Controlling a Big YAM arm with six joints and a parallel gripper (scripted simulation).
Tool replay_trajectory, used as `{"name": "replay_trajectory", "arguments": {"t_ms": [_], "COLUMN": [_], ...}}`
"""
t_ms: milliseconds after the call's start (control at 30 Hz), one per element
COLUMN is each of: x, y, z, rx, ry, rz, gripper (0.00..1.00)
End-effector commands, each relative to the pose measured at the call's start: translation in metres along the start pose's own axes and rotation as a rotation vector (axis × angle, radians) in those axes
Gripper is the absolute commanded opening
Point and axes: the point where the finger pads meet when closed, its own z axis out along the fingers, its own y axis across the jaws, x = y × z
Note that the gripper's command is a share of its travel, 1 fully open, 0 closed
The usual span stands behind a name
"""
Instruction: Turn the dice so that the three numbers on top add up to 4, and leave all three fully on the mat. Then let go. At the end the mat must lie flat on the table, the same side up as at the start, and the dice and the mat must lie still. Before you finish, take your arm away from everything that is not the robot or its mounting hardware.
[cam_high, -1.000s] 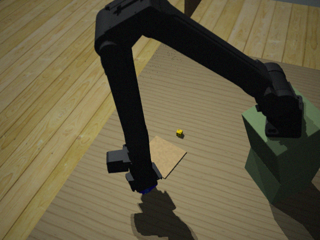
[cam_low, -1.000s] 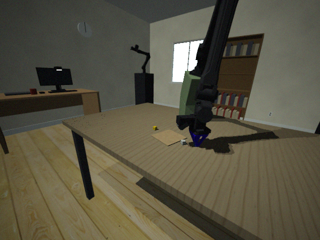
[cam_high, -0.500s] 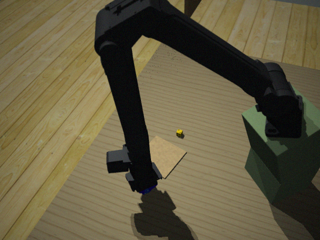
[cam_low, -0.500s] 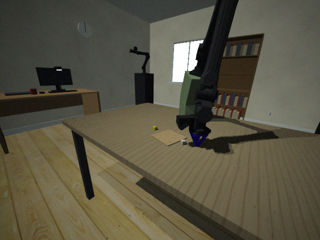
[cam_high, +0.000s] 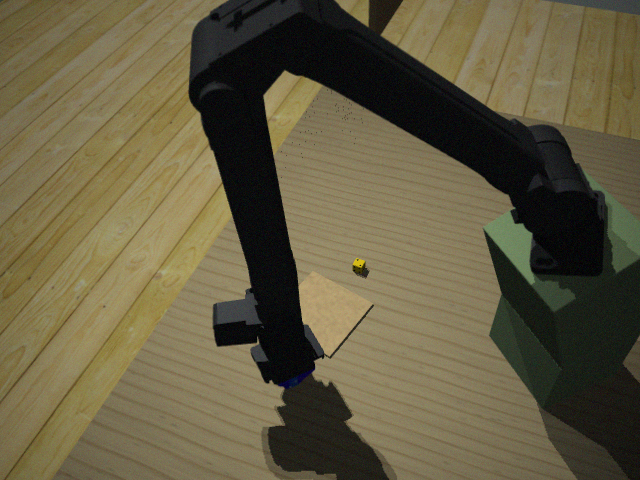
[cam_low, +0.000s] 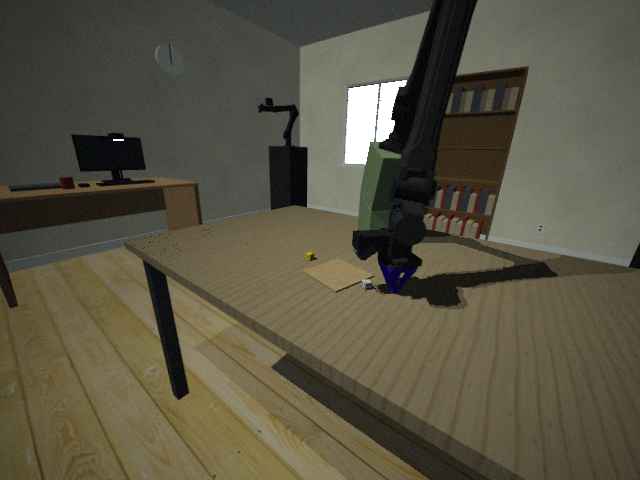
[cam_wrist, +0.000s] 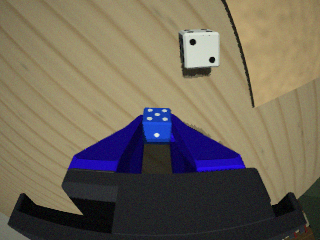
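Observation:
My gripper (cam_wrist: 156, 121) with blue fingers is shut on a blue die (cam_wrist: 158, 123) on the table, just off the mat's near corner. The die's upper face shows one white pip. In the top and exterior views the gripper (cam_low: 395, 281) points straight down at the table; the arm hides the blue die there. A white die (cam_wrist: 199, 48) sits on the table beside the mat's edge and shows two pips on the face I see; it also shows in the exterior view (cam_low: 367, 283). A yellow die (cam_high: 359, 265) sits on the table beyond the far side of the tan mat (cam_high: 330, 311).
A green block (cam_high: 563, 304) carries the arm's base at the right of the table. The tan mat's edge runs close to the gripper. A desk with a monitor (cam_low: 108, 153) and a bookshelf (cam_low: 478, 149) stand far off in the room.

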Motion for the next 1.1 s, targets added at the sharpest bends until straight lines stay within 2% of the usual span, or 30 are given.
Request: {"name": "replay_trajectory", "arguments": {"t_ms": [0,167,567,667,733,1067], "x": [-0.001,-0.004,-0.006,-0.004,-0.001,-0.007], "y": [0.013,0.007,0.004,0.004,-0.005,0.005], "z": [-0.012,-0.021,-0.1,-0.103,-0.099,-0.105], "rx": [-0.027,-0.015,-0.017,-0.014,0.011,-0.013], "ry": [-0.014,-0.012,-0.012,-0.009,0.001,-0.011], "rz": [0.005,0.009,0.002,-0.003,0.002,0.001], "gripper": [0.15,0.15,0.15,0.15,0.15,0.15]}}
